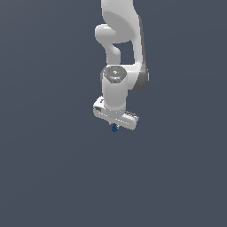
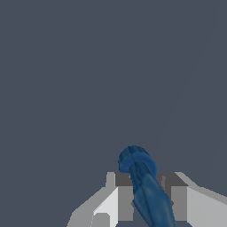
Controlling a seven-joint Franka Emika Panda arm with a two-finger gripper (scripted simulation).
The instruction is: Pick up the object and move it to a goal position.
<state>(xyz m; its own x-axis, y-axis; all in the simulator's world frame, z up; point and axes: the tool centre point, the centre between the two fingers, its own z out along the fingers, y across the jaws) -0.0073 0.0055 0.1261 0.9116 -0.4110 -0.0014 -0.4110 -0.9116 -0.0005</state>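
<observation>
Contact is confirmed: the small dark blue ridged object [image 2: 144,186] is clamped between the closed-in fingers of the white gripper [image 1: 114,127], evidently for carrying.

The arm [image 1: 119,53] is showing as smooth white plastic with a soft, even sheen, its joint sleeve reading as matt grey. The gripper [image 1: 114,127] is presenting the same white shell, and its fingers [image 2: 125,199] are appearing flat, matt and grey. The object [image 2: 144,188] is displaying a dark blue, faintly glossy surface with fine ridges, plastic-like. The ground [image 1: 44,177] is looking matt, uniform slate grey, without texture.
</observation>
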